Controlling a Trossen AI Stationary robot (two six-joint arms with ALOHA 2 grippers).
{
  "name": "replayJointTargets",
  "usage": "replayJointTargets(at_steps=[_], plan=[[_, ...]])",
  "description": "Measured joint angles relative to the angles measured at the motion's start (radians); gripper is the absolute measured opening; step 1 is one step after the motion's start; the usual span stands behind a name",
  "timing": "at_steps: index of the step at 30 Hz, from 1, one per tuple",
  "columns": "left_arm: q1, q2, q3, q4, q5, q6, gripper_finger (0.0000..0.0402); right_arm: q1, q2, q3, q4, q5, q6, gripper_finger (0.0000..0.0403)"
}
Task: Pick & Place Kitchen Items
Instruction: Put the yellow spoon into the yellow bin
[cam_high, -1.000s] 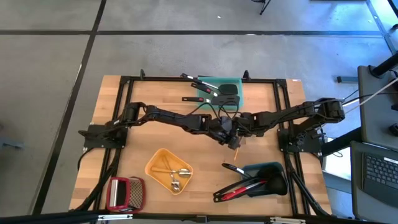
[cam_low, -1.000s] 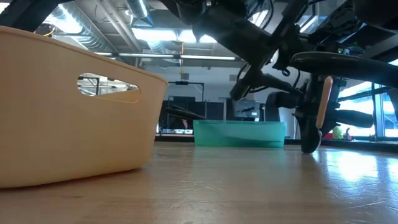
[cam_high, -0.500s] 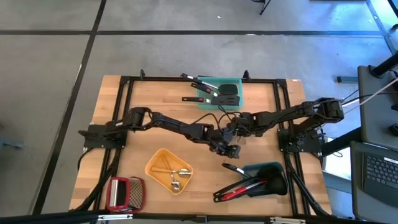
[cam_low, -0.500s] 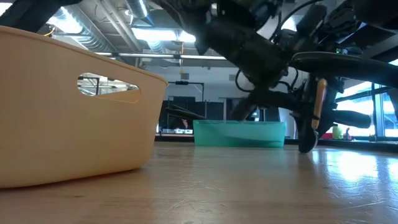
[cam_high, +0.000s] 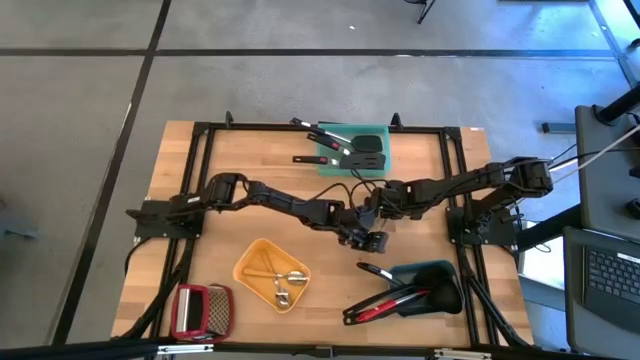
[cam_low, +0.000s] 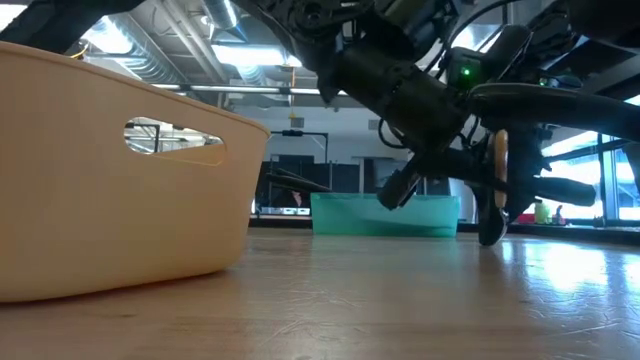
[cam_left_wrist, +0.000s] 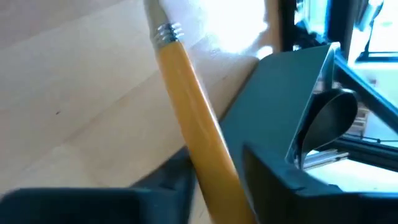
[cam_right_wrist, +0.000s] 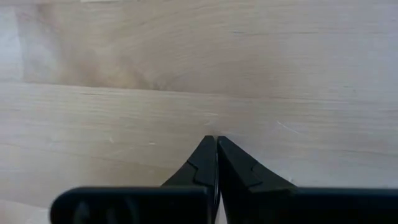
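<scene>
Left gripper (cam_high: 372, 241) now sits further toward the grey-blue tray (cam_high: 432, 275) than a second ago, its fingers closing around the orange-handled utensil (cam_left_wrist: 194, 134), whose handle runs between them over the wooden table (cam_high: 250, 140). Earlier the jaws stood wider. Right gripper (cam_right_wrist: 216, 144) hangs just beside it at mid-table, fingertips pressed together on the utensil's thin end, as before. Small metal spoons (cam_high: 282, 285) lie in the yellow tray (cam_high: 247, 262).

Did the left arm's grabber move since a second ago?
Yes. In the high view the left gripper, closing on the orange-handled tool, has shifted away from the teal tray and toward the dark blue tray.
</scene>
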Motion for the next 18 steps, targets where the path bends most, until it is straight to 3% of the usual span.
replayJointTargets(at_steps=[3,10,13,18], plan=[[0.002,0.002,-0.007,-0.073,0.030,-0.007,0.0045,0.000,0.001,0.000,-0.002,0.007,-0.008,0.0010],[0.011,-0.048,-0.006,-0.275,0.035,0.186,0.0045,-0.009,-0.010,-0.001,0.018,-0.034,-0.116,0.0037],[0.010,-0.086,-0.002,-0.352,0.029,0.305,0.0015,-0.024,-0.034,-0.005,0.030,-0.077,-0.178,0.0071],[0.009,-0.150,0.000,-0.487,0.030,0.495,0.0012,-0.049,-0.115,-0.005,0.036,-0.131,-0.240,0.0142]])
